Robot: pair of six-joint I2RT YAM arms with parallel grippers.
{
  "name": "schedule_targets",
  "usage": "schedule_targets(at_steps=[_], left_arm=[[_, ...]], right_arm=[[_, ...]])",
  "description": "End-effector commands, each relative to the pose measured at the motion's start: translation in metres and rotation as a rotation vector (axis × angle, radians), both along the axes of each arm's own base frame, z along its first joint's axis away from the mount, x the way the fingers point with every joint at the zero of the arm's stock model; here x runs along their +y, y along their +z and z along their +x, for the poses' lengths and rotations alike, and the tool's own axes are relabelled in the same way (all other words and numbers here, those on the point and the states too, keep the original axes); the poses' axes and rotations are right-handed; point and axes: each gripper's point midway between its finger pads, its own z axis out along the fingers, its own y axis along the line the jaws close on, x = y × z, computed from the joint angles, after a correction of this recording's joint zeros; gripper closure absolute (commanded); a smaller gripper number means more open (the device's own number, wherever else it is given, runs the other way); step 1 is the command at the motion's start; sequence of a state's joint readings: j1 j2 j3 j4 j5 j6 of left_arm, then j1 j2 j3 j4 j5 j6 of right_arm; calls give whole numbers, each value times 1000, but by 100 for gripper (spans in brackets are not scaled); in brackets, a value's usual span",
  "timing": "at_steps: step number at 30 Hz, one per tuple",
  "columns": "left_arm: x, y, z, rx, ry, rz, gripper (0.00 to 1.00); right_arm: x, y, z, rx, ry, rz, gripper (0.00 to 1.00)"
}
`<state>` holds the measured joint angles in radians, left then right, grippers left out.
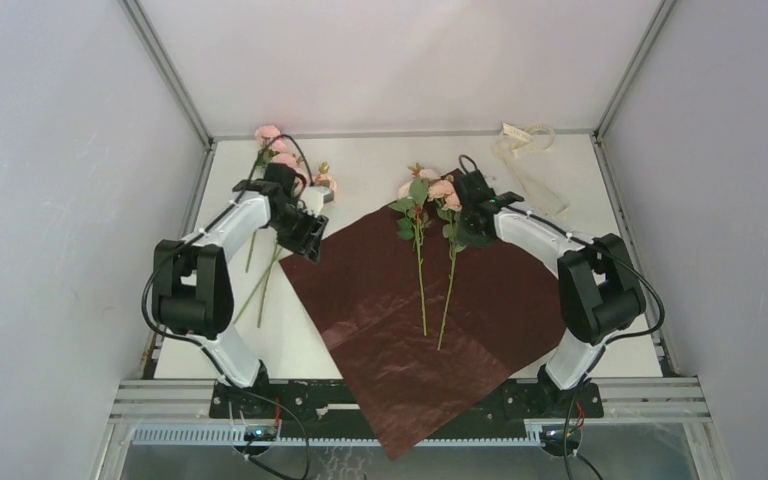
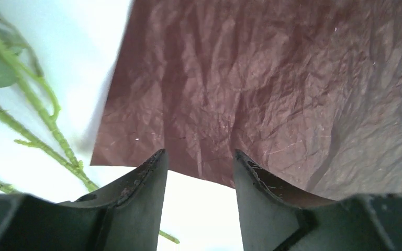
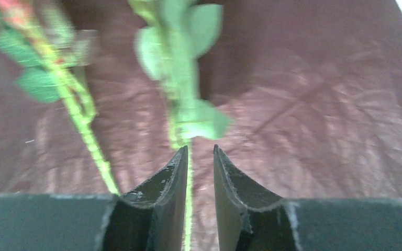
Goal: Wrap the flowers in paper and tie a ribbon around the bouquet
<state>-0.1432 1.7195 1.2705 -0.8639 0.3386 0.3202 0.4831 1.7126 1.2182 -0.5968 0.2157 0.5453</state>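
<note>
Left arm (image 1: 230, 225): white rounded shell links, and there, black at every joint between them.
Right arm (image 1: 545, 235): same livery, white tubes broken up by black joints.
Elbow housings (image 1: 195, 290): big, boxy, matte black blocks, one on each arm.
Cables (image 1: 144, 295): thin and black, bowing out in an arc from each elbow; a smaller black loop over each wrist.
Left gripper (image 2: 199, 157): two dark charcoal fingers (image 2: 141, 193), tapering to points, outer edges scooped in a curve.
Right gripper (image 3: 199, 149): a matching dark pair of fingers (image 3: 162, 201), inner edges clean and dark.
Base plate (image 1: 295, 400): black, flat, with thin wires trailing beneath.
</note>
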Motion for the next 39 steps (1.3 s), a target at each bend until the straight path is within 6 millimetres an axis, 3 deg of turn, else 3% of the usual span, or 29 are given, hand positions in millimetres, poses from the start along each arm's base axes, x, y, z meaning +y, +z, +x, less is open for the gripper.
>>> schedule_targets(at_steps=[1, 5, 9, 15, 17, 19, 24, 28, 32, 35, 39], left_arm=[[-23, -12, -30, -15, -251, 150, 47], [-62, -26, -35, -74, -462, 261, 49], [-81, -41, -23, -112, -558, 356, 49], [-87, -60, 15, -104, -540, 494, 52], [-93, -58, 26, -117, -530, 497, 52], [-100, -53, 38, -142, -517, 492, 52], [-103, -33, 59, -191, -472, 481, 52], [-91, 2, 62, -213, -411, 386, 49], [-70, 46, 66, -229, -313, 232, 42], [-25, 59, 80, -228, -166, 218, 35], [45, 41, 101, -154, 32, 295, 27]], right_arm=[[-36, -19, -9, 75, -57, 23, 73], [-52, -49, -5, 160, -96, 80, 88], [-56, -65, 7, 198, -118, 179, 95], [-67, -63, 41, 264, -104, 168, 97], [-67, -68, 55, 302, -77, 151, 97], [-66, -58, 83, 282, -61, 147, 99], [-67, -28, 121, 227, -54, 139, 100], [-69, 15, 124, 117, -57, 130, 99], [-55, 49, 106, 13, -12, 162, 95], [-39, 70, 84, -51, 39, 185, 92], [-16, 76, 55, -102, 112, 201, 88]])
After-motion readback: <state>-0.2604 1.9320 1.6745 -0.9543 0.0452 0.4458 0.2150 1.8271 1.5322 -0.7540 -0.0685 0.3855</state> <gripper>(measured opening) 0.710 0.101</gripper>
